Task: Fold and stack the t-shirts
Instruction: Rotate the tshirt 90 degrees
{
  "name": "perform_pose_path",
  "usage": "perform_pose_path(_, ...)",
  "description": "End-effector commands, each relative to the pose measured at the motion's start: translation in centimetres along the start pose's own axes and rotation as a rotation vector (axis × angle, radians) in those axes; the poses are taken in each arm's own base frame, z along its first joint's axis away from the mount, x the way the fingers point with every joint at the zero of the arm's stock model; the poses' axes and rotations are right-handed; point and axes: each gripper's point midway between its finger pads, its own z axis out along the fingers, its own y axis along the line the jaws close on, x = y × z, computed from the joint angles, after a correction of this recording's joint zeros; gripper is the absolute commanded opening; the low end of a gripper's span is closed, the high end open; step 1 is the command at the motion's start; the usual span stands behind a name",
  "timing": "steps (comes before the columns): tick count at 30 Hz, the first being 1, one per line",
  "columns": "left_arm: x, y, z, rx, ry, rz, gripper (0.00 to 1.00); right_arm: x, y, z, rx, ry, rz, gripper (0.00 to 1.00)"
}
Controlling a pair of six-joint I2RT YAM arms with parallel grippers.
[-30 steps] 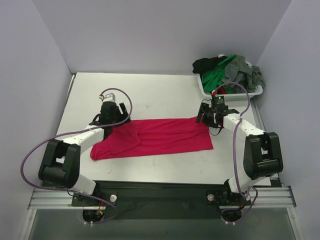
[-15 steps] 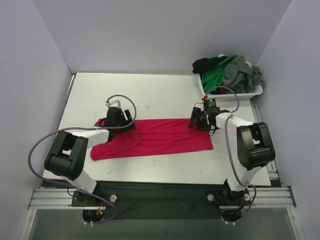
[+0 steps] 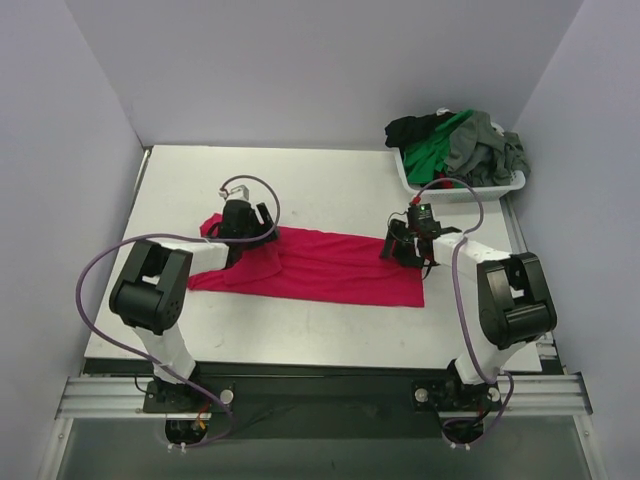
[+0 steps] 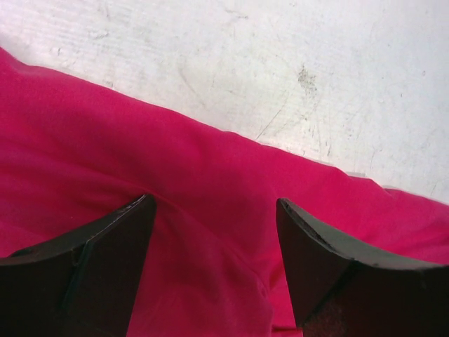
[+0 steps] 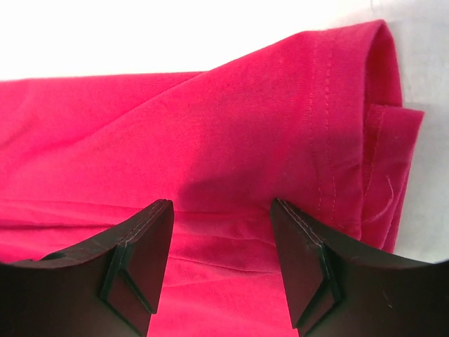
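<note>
Wrist views: left fingers [image 4: 105,274], right fingers [image 5: 309,267] spread on crimson t-shirt [image 5: 231,140]; basket [image 3: 505,188] overhead only.

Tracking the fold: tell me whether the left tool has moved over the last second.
Yes. The left tool has shifted rightward, toward the white plastic basket, over the crimson-red cloth t-shirt.

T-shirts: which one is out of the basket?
The crimson-red t-shirt, spread on the table; the green, grey and black ones lie heaped in the white basket.
</note>
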Motion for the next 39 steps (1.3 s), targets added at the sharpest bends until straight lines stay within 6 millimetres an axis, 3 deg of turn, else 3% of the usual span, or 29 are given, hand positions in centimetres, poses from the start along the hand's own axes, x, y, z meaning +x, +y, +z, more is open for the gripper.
perform_pose_path(1,2.0,0.7,1.1,-0.027,0.081,0.008,0.81,4.1,-2.3,-0.8,0.113,0.097,0.010,0.59)
perform_pose_path(11,0.5,0.3,3.4,-0.061,0.103,0.077,0.81,9.3,-1.5,-2.1,0.140,0.132,-0.019,0.59)
perform_pose_path(12,-0.5,0.1,3.7,-0.069,0.082,0.083,0.81,9.5,-1.3,-2.3,0.132,0.122,-0.014,0.59)
perform_pose_path(21,0.4,-0.3,4.6,-0.068,0.129,0.122,0.81,13.7,1.1,-3.7,0.088,0.141,-0.061,0.59)
perform_pose_path(22,0.3,-0.4,4.6,-0.070,0.126,0.125,0.81,14.0,0.8,-3.7,0.108,0.126,-0.071,0.59)
perform_pose_path(26,-0.4,-1.1,4.5,-0.058,0.113,0.145,0.81,15.7,2.3,-4.7,0.068,0.120,-0.100,0.60)
perform_pose_path(30,-1.6,-1.8,3.1,-0.074,0.071,0.166,0.81,15.8,3.6,-6.1,0.045,0.068,-0.147,0.60)
perform_pose_path(32,-3.0,-3.0,1.5,-0.063,0.030,0.172,0.81,15.2,3.9,-6.9,0.049,0.038,-0.170,0.60)
perform_pose_path(34,-3.1,-2.5,-0.1,-0.095,0.033,0.178,0.81,14.6,4.1,-8.3,0.038,0.013,-0.200,0.60)
perform_pose_path(35,-4.4,-3.2,-1.6,-0.085,-0.006,0.174,0.81,13.6,4.4,-9.1,0.024,-0.030,-0.199,0.60)
perform_pose_path(39,-5.6,-2.9,-5.1,-0.100,-0.054,0.177,0.82,12.1,3.8,-11.1,0.020,-0.104,-0.214,0.62)
